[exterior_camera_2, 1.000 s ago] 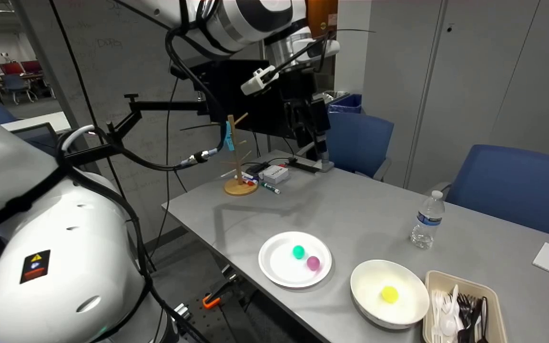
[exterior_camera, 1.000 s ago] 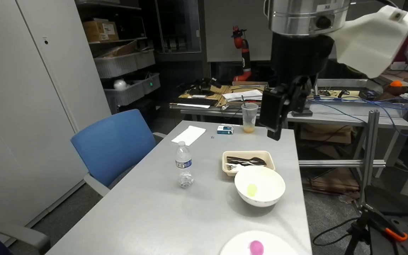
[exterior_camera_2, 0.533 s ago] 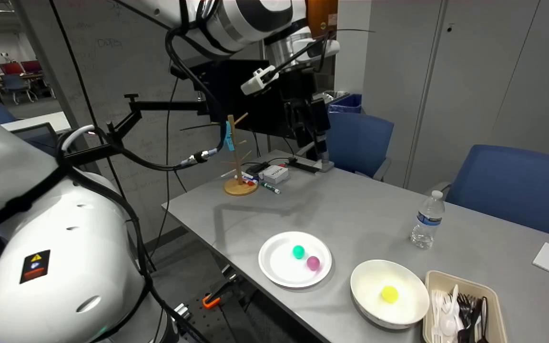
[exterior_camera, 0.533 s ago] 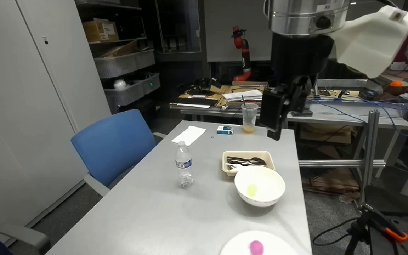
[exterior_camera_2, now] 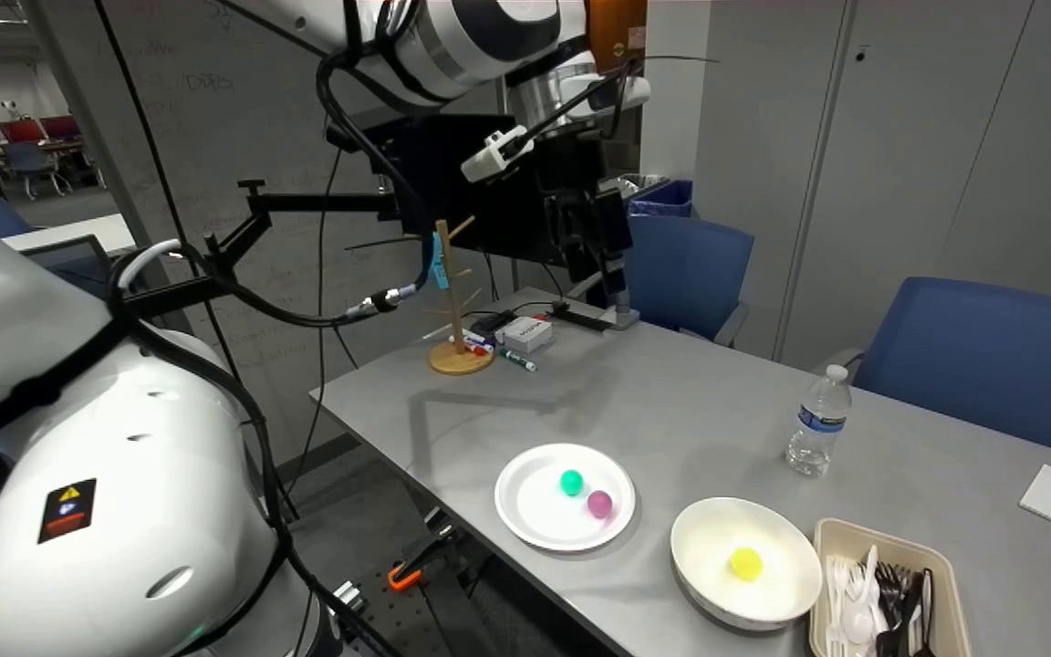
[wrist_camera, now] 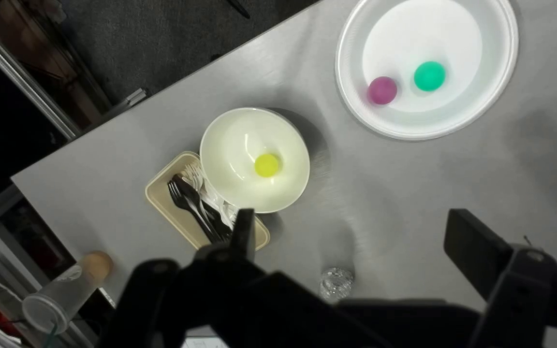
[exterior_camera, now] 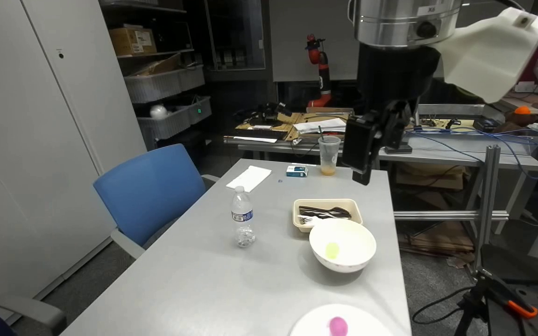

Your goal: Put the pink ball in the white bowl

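Observation:
The pink ball (wrist_camera: 382, 90) lies on the white plate (wrist_camera: 404, 129) beside a green ball (wrist_camera: 429, 76). It also shows on the plate in both exterior views (exterior_camera: 338, 326) (exterior_camera_2: 599, 504). The white bowl (wrist_camera: 225, 150) stands upright on the table with a yellow ball (wrist_camera: 266, 165) inside. The bowl also shows in both exterior views (exterior_camera: 350, 240) (exterior_camera_2: 708, 547). My gripper (wrist_camera: 351, 220) is open and empty, its fingers wide apart. It hangs high above the table, away from ball and bowl, and shows in an exterior view (exterior_camera: 364, 175).
A beige cutlery tray (exterior_camera_2: 950, 593) stands close against the bowl. A clear water bottle (exterior_camera_2: 819, 424) stands upright farther in. A wooden stand (exterior_camera_2: 459, 359), markers and a small white box (exterior_camera_2: 525, 335) are near one table end. A plastic cup (exterior_camera: 329, 156) stands at the other.

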`<state>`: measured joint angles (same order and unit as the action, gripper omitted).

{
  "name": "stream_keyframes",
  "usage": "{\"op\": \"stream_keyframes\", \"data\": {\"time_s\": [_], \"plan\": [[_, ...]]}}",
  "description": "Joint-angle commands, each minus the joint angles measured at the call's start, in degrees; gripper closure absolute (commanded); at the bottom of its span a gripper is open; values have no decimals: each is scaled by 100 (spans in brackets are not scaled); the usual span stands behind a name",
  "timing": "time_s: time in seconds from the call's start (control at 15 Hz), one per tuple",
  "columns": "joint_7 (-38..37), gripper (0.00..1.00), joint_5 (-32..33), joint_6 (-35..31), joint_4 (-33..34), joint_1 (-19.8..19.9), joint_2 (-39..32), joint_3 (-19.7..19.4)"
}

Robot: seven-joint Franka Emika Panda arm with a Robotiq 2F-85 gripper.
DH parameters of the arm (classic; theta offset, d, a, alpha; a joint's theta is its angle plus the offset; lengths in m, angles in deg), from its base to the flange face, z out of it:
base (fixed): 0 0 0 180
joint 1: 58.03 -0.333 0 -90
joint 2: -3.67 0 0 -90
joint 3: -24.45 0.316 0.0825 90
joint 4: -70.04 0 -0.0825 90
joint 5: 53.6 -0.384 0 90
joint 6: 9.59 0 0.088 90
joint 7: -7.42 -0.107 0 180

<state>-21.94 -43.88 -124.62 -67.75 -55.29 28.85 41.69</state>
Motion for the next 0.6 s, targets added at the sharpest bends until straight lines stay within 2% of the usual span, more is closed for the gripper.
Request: {"op": "stream_keyframes", "data": {"time_s": [0.0, 0.33, 0.53], "plan": [[-54, 0, 68, 24, 13, -156, -23, -140], [69, 0, 45, 24, 12, -210, -36, -194], [287, 0, -292, 39, 27, -357, -79, -333]]}}
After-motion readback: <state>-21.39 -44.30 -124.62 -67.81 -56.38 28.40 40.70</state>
